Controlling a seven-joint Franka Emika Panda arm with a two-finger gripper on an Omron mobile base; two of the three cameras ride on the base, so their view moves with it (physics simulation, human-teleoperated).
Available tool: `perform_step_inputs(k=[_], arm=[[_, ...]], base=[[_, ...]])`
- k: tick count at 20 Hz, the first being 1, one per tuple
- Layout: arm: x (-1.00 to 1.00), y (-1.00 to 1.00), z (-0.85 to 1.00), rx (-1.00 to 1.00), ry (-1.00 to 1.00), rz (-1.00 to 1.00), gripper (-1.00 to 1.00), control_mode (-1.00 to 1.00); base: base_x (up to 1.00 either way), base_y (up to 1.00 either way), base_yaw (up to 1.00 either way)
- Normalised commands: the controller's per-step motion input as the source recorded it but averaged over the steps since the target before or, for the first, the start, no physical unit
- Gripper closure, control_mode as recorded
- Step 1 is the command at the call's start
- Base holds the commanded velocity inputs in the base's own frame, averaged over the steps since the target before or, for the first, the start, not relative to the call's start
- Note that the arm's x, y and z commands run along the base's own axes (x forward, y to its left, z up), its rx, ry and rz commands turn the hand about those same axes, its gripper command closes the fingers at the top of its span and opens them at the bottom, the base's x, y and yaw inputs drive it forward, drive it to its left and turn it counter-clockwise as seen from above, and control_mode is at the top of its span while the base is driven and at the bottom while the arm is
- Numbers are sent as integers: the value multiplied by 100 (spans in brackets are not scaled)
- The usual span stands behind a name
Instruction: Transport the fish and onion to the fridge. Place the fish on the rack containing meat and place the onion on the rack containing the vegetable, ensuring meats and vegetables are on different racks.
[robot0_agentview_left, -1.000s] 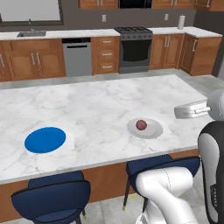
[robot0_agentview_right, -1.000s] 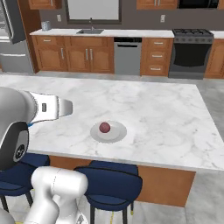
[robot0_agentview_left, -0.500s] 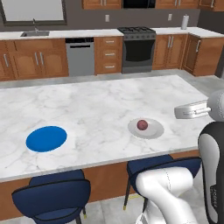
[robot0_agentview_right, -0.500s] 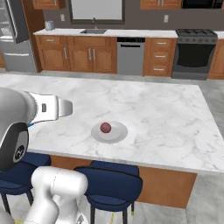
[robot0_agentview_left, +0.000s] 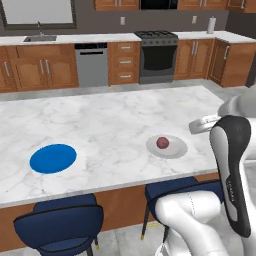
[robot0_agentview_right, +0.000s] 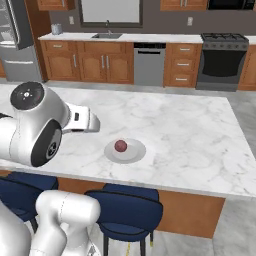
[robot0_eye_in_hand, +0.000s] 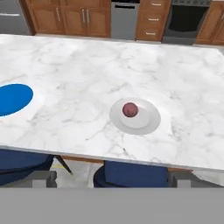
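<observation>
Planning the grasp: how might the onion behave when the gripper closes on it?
The onion looks round and smooth, so it may roll or slip sideways. It sits loose on a shallow white plate, whose low rim would hardly stop it.

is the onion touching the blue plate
Apart. In the hand view the onion sits on a white plate, while the blue plate lies far off across bare marble countertop.
</observation>
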Motion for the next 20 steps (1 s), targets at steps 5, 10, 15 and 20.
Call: perform_step_inputs(k=[5,10,15,20], arm=[[45,-16,-85,0,22,3,-100,-100],[62,-6,-70,0,25,0,-100,-100],[64,0,-64,0,17,0,-100,-100],[54,-3,-49,0,8,0,-100,-100]], base=[[0,0,0],[0,0,0],[0,0,0],[0,0,0]])
